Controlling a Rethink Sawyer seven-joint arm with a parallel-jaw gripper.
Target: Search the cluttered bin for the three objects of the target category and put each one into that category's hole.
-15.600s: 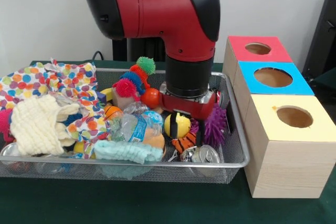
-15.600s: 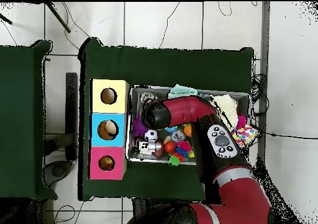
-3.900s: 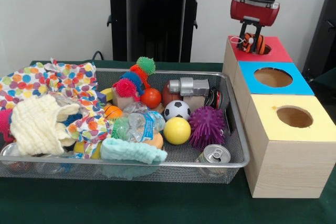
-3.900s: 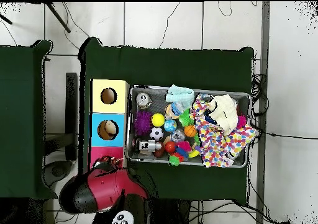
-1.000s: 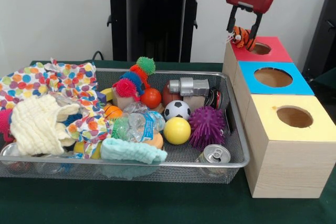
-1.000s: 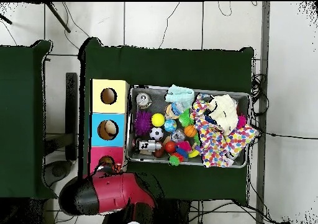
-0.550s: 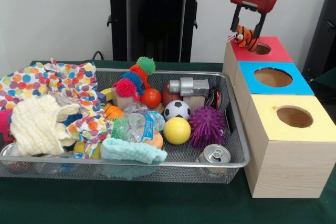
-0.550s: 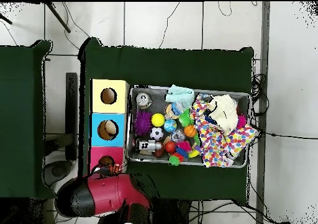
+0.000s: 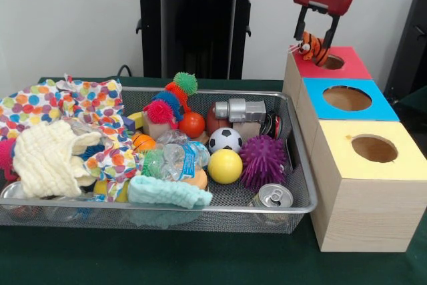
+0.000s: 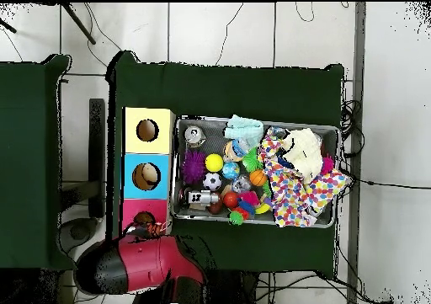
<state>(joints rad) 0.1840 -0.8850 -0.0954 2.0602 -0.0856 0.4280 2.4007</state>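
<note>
Over at the left, our wire bin point(image 9: 303, 195) holds cloths, balls and a can on the green surface point(image 9: 167, 258). Further right, above the red box's hole point(image 9: 327, 62), our gripper point(image 9: 313, 43) is clamped on a small striped tiger toy point(image 9: 311, 47). We judge it soft and light, best pinched mid-body.

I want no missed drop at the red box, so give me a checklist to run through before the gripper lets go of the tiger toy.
1. Gripper shut on the striped tiger toy: ok.
2. Toy clear of the wire bin: ok.
3. Red box hole open and unblocked: ok.
4. Toy centred over the hole: not ok; in the front view it hangs at the hole's edge toward the bin.
5. Toy low enough to drop in cleanly: ok.
</note>
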